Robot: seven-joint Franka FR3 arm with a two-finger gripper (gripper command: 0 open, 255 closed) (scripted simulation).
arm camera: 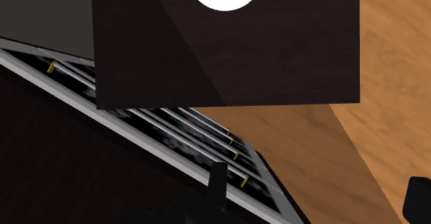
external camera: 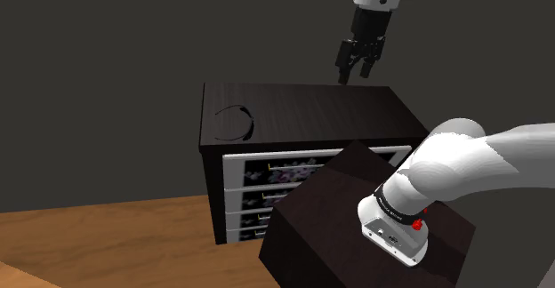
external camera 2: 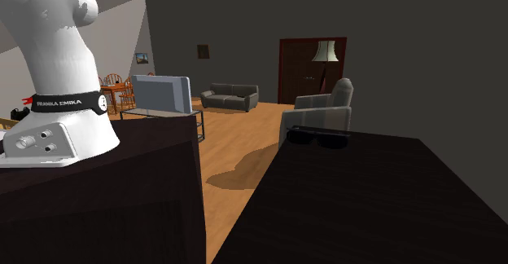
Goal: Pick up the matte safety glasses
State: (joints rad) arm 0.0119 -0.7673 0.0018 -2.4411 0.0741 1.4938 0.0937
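Observation:
The safety glasses (external camera: 233, 123) are dark and thin-framed, lying on the dark dresser top (external camera: 311, 113) near its end at the shoulder view's left. In the second exterior view the glasses (external camera 2: 317, 138) rest at the far end of the same top (external camera 2: 383, 197). My gripper (external camera: 355, 76) hangs open in the air above the back of the dresser, well off toward the shoulder view's right of the glasses and touching nothing. In the wrist view its two black fingers (arm camera: 217, 182) stand wide apart around the gripper's middle (arm camera: 318, 202), with nothing between them.
The dresser front has several white-framed drawers (external camera: 267, 175). My dark stand (external camera: 356, 220) sits close in front of it, on a wooden floor (external camera: 107, 242). Farther off stand a grey armchair (external camera 2: 321, 112), a sofa (external camera 2: 230, 97) and a floor lamp (external camera 2: 326, 52).

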